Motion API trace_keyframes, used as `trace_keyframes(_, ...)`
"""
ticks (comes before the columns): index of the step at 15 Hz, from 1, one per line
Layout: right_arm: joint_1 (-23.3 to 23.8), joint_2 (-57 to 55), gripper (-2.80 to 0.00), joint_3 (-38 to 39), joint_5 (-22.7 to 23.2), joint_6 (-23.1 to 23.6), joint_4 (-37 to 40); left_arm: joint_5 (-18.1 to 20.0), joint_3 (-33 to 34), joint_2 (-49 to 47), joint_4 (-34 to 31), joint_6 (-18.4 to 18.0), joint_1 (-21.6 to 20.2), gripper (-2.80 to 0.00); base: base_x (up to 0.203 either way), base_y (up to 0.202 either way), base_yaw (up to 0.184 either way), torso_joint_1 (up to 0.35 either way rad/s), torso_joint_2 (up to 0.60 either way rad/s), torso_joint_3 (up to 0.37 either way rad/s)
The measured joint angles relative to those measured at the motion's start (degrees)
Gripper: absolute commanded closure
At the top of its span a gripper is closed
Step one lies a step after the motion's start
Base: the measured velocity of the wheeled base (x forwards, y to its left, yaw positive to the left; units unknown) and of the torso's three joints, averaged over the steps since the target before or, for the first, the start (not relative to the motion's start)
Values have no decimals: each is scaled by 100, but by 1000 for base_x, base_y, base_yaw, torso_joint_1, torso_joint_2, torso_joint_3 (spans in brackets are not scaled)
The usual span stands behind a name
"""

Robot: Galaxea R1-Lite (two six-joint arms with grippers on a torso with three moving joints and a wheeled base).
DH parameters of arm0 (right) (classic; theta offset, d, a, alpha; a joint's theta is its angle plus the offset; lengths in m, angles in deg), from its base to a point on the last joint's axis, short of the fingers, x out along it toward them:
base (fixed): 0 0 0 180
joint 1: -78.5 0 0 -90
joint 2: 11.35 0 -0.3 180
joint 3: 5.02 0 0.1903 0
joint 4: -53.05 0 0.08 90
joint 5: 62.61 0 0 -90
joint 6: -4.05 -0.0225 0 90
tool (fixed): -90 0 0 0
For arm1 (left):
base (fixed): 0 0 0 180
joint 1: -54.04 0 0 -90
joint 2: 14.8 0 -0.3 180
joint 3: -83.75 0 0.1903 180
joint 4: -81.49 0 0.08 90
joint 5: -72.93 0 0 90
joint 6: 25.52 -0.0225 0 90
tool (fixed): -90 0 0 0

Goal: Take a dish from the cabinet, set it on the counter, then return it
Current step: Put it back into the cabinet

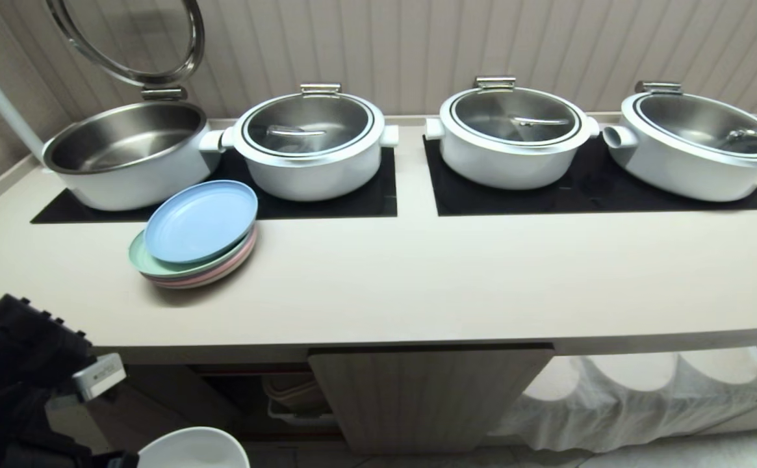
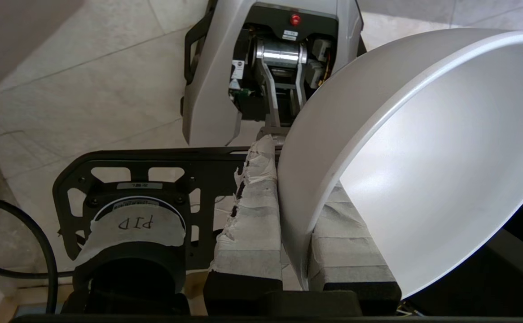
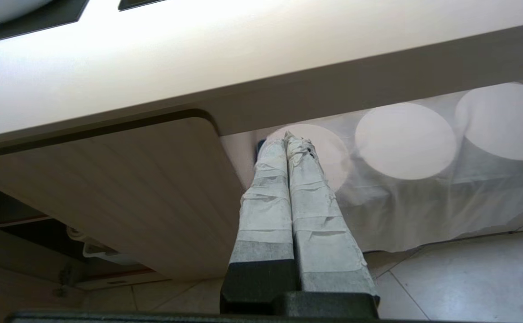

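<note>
The dish [image 2: 423, 157], a plain white bowl, hangs tilted on its side below the counter's front edge, and only its rim [image 1: 196, 448] shows low in the head view. My left gripper [image 2: 295, 179] is shut on the bowl's wall, one taped finger [image 2: 252, 211] outside and the other inside. The left arm [image 1: 21, 370] sits low at the left. The cabinet [image 1: 430, 396] has its ribbed right door closed and its left side [image 1: 255, 396] open and dark. The counter [image 1: 417, 279] is above. My right gripper [image 3: 287, 139] is shut and empty, parked below the counter beside the closed door [image 3: 122, 193].
A stack of pastel plates [image 1: 199, 224] lies on the counter's left. Behind it are black mats [image 1: 586, 188], an open pot [image 1: 125, 153] and three lidded pots [image 1: 310, 143]. White cloth [image 1: 638, 396] hangs under the counter at right. The robot's base [image 2: 270, 67] stands on tiled floor.
</note>
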Motion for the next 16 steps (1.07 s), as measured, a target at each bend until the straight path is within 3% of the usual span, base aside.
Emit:
trace_keyframes(5, 1, 0, 0, 0, -3, 2, 0, -16, 0, 0, -2, -9, -2, 0, 0, 155, -3, 4, 2, 2)
trace_keyframes(16, 1, 0, 0, 0, -4, 2, 2, 11, -44, -9, 16, -13, 7, 0, 0, 0, 0, 0, 0, 0)
